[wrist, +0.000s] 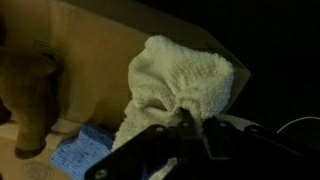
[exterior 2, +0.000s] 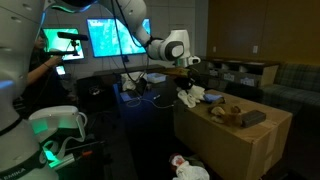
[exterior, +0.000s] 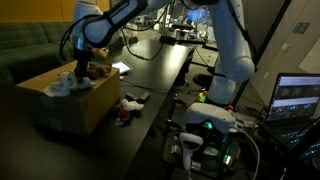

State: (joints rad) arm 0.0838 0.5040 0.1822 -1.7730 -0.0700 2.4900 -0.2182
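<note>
1. In the wrist view we see the claw (wrist: 190, 126) at the bottom edge. Its dark fingers are drawn together and pinch a fold of the white towel (wrist: 185, 78).
2. The white towel bunches up right above the fingers in a rough lump, with its nubbly weave facing us. We cannot tell whether its lower end touches anything.
3. Just beside the towel, lower down, a blue cloth (wrist: 80, 152) lies on the top of the cardboard box (wrist: 100, 48).
4. Further along the same top stands a brown soft toy (wrist: 25, 95), apart from the towel.
5. In both exterior views the claw (exterior: 81, 68) (exterior 2: 188, 78) hangs over one corner of the cardboard box (exterior: 75, 108) (exterior 2: 235, 145), the corner closest to the arm (exterior 2: 150, 45).
6. The white towel (exterior 2: 192, 96) sits at that corner, right under the claw and at the box's rim.
7. The brown soft toy (exterior 2: 232, 110) shows near the middle of the box's top, a short way from the claw.
8. In an exterior view, a white and red bundle (exterior 2: 185, 168) lies on the tabletop before the box's near wall.
9. Beyond the box, a long dark tabletop (exterior: 160, 65) runs away from us.
10. Farthest off, lit monitors (exterior 2: 110, 38) glow behind the arm.
</note>
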